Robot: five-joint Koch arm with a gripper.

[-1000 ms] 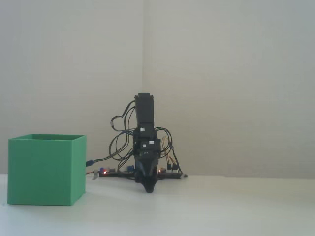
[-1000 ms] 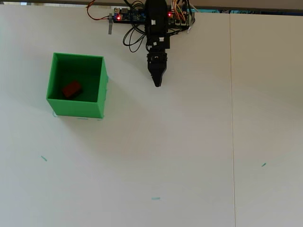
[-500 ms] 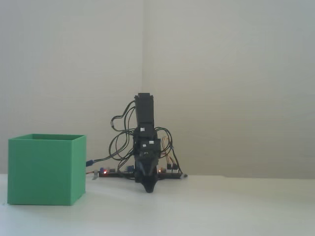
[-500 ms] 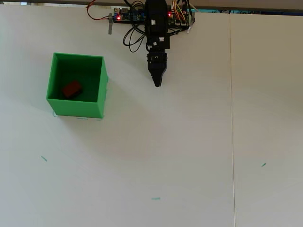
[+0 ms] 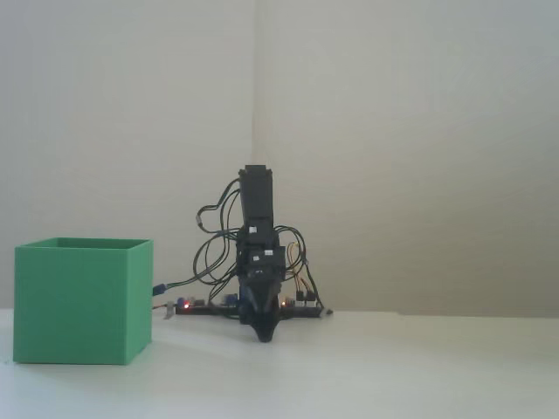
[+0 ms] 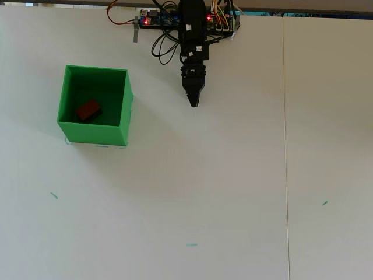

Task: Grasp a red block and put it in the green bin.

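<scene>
The red block (image 6: 88, 109) lies on the floor of the green bin (image 6: 124, 99), toward its left side in the overhead view. In the fixed view the bin (image 5: 79, 301) stands at the left and its walls hide the block. My gripper (image 6: 194, 102) hangs folded near the arm's base, well right of the bin, its black jaws pressed together to a point with nothing between them. Seen from the fixed view, the gripper (image 5: 263, 334) points down, just above the table.
The arm's base board with wires and lit red LEDs (image 6: 175, 20) sits at the table's far edge. A seam (image 6: 285, 146) runs down the white table at the right. Small teal marks (image 6: 192, 245) dot the surface.
</scene>
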